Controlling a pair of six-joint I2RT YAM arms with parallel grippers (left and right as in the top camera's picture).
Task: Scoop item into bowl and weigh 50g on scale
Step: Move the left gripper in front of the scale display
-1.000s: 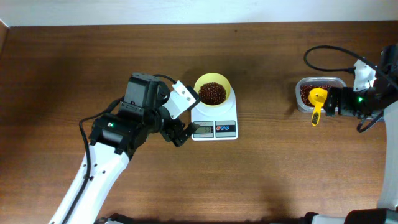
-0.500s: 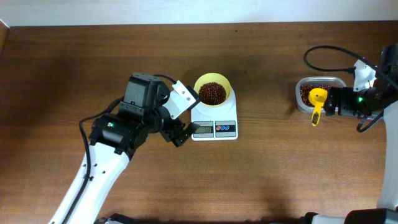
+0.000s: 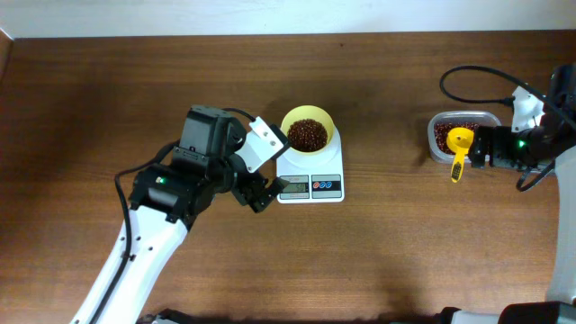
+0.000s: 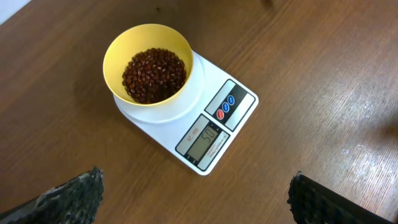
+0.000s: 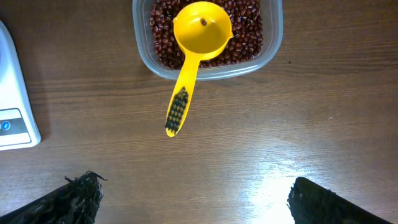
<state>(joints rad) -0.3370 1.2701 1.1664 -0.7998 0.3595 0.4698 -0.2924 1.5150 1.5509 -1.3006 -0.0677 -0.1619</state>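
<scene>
The pale yellow bowl [image 3: 285, 124] stands on the white scale [image 3: 306, 169] and holds a heap of red-brown beans [image 3: 308, 135]. In the left wrist view the bowl [image 4: 149, 36], its beans [image 4: 154, 74] and the scale [image 4: 239, 93] show clearly, and the display reads 50. My left gripper [image 3: 257, 193] is open and empty just left of the scale's front, with the fingers wide apart above bare wood [image 4: 196, 199]. My right gripper [image 3: 477, 149] is open and empty [image 5: 196, 202], near the handle end of the yellow scoop [image 5: 180, 106].
A clear plastic tub [image 3: 463, 114] of beans stands at the far right. The scoop [image 3: 460, 144] rests with its cup in the tub and its handle over the tub's rim [image 5: 273, 53]. A black cable loops behind the tub. The scale's corner [image 5: 12, 106] shows at the right wrist view's left edge.
</scene>
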